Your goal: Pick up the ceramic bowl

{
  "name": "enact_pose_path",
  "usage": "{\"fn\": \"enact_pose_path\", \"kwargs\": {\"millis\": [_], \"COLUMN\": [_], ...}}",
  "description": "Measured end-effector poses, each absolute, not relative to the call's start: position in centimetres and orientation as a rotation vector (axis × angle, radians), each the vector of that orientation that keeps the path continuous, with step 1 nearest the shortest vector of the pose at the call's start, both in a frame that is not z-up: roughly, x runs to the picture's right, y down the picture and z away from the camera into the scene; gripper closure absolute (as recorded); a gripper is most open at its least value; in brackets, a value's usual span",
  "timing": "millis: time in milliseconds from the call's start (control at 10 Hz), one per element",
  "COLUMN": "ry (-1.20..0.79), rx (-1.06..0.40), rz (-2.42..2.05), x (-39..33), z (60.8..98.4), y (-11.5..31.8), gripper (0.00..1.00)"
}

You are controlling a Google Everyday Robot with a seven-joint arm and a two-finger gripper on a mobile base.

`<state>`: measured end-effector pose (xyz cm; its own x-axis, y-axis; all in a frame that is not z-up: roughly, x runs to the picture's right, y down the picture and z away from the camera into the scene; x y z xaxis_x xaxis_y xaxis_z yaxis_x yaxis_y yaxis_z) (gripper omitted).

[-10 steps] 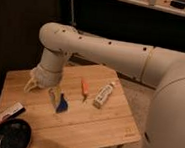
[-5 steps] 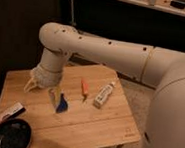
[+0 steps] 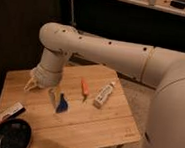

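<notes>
Approach stage: claw (image 3: 41, 90), released and empty, hangs over bench (image 3: 92, 125) toward its 9 o'clock side, while ceramic bowl (image 3: 9, 135) sits untouched at the 7 o'clock corner, so the next move likely calls for descending onto the pale yellow piece beside the blue one.

Surface (image 3: 102, 126) is showing six items: one ceramic bowl (image 3: 10, 135), one white packet (image 3: 9, 113), one blue piece (image 3: 61, 105), one pale yellow piece, one orange stick (image 3: 85, 87), one white tube (image 3: 104, 94). One end effector (image 3: 41, 85) is hanging over the surface's left side.
</notes>
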<state>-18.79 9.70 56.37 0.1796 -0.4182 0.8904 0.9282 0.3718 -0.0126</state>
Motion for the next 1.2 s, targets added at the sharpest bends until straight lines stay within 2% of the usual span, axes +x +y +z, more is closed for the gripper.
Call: {"fn": "enact_pose_path", "kwargs": {"millis": [100,300,600,800,1000,1200], "ry": [-0.957,-0.942,-0.985,-0.986,-0.993,-1.024], "rx": [-0.618,-0.375,-0.083,0.023,0.041,0.052], "rz": [-1.061,-1.194,-1.426,-1.511,-1.522,-1.519], "x": [-18.7,-18.0,-17.3,-17.2,-17.4,-18.1], "z": [56.5,56.9,57.1,57.0,57.5,59.9], "y": [9.5,8.5,7.8,7.5,7.3,7.4], "gripper": [0.20,0.20,0.20,0.20,0.20,0.20]}}
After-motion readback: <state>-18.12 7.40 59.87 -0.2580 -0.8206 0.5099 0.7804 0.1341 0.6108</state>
